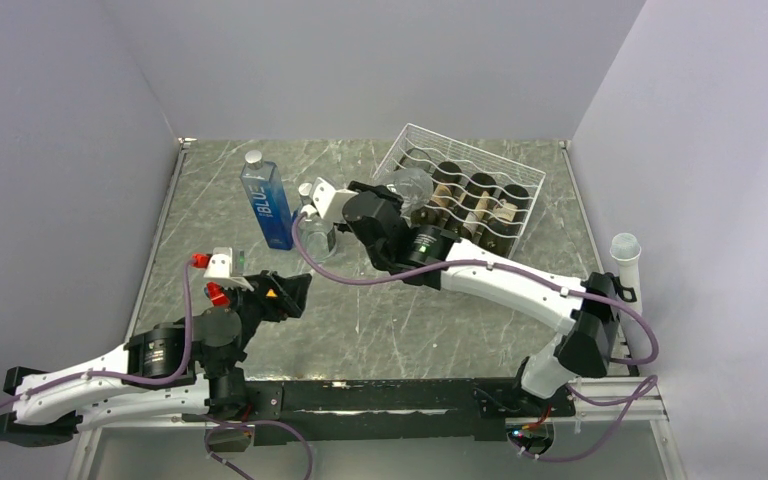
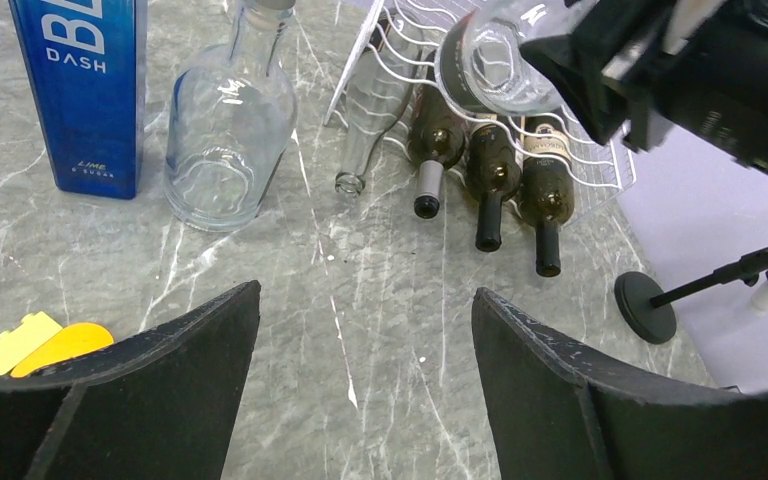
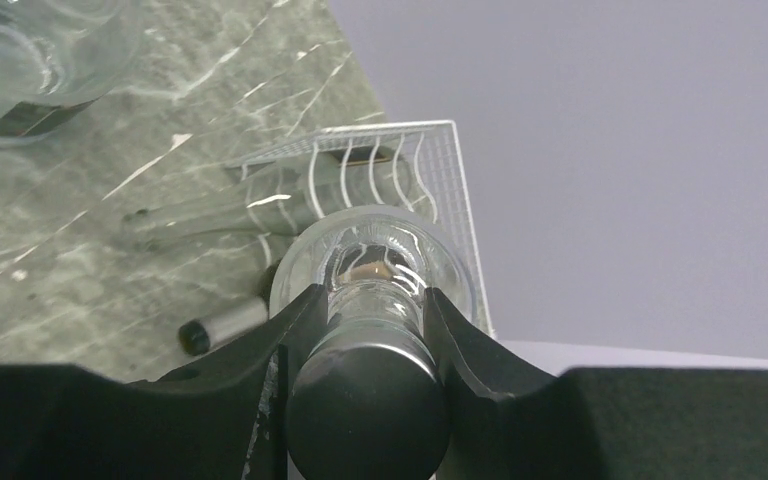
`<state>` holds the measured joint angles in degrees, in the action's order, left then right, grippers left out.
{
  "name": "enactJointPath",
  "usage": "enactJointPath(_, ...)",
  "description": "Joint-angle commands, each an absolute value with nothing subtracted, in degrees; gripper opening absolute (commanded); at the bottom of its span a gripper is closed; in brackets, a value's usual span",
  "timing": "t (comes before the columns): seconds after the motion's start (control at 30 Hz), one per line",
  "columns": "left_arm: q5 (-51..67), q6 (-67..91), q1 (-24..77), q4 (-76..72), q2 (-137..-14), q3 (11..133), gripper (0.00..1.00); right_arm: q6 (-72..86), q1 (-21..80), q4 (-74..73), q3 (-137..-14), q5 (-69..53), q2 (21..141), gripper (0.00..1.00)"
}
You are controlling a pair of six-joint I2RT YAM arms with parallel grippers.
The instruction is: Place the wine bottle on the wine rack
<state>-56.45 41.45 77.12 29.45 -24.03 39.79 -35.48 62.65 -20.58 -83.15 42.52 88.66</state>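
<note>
My right gripper (image 3: 375, 300) is shut on the neck of a clear glass wine bottle (image 3: 375, 255) with a black cap (image 3: 368, 400). It holds the bottle (image 1: 410, 185) in the air over the left part of the white wire wine rack (image 1: 515, 165). The rack (image 2: 600, 170) holds one clear bottle (image 2: 365, 130) and three dark bottles (image 2: 490, 170), necks pointing towards me. The held bottle's base (image 2: 495, 60) hangs above them. My left gripper (image 2: 365, 330) is open and empty, high over the table (image 1: 295, 290), well short of the rack.
A tall blue bottle (image 1: 267, 205) and a round clear bottle (image 1: 315, 232) stand left of the rack. A white tube on a stand (image 1: 625, 260) is at the right table edge, its black base (image 2: 648, 305) in the left wrist view. Walls close three sides.
</note>
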Motion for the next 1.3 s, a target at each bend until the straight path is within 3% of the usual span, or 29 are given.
enactJointPath(0.0,-56.55,42.27,77.30,29.33,-23.47,42.48,0.82,-50.65,59.96,-2.33,-85.09,48.53,88.71,0.00)
enactJointPath(0.57,-55.67,40.82,77.34,28.38,-24.73,43.96,0.82,-57.84,48.01,11.09,-82.84,37.33,91.96,0.00)
enactJointPath(1.0,-53.91,39.68,77.34,28.44,-26.10,46.25,0.82,-64.25,43.17,15.75,-88.70,29.91,99.24,0.00)
enactJointPath(1.27,-54.02,40.25,77.34,29.26,-24.89,46.14,0.82,-72.38,42.74,25.93,-87.66,27.29,104.49,0.00)
